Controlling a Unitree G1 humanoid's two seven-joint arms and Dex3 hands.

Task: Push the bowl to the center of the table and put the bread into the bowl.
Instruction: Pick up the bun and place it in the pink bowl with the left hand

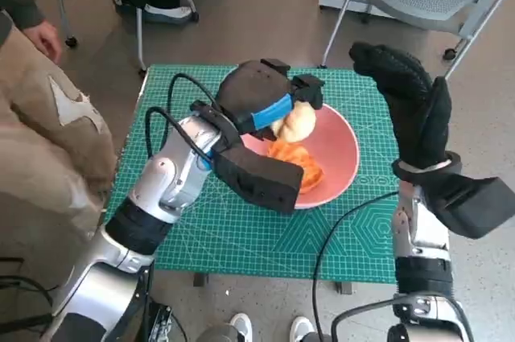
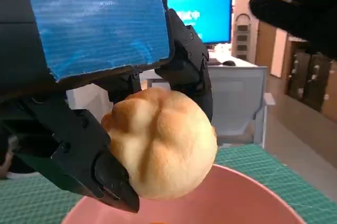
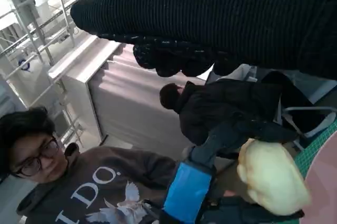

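One bread roll [image 1: 296,121] pinched in left hand [image 1: 256,100] above pink bowl [image 1: 342,145], near its 11 o'clock rim. Right hand [image 1: 406,92] raised, spread, empty. Risk: off-centre release bounces roll off rim.

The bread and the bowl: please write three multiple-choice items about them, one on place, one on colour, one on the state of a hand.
1. Where is the bread?
A. above the bowl
B. on the floor
C. on a chair

2. What colour is the bowl?
A. blue
B. pink
C. white

3. What is the left hand doing?
A. resting on the mat
B. hanging empty
C. holding the bread

Answers: 1 A, the left wrist view shows the pink rim below it; 2 B, plain in the head view; 3 C, black fingers clasp the bun.
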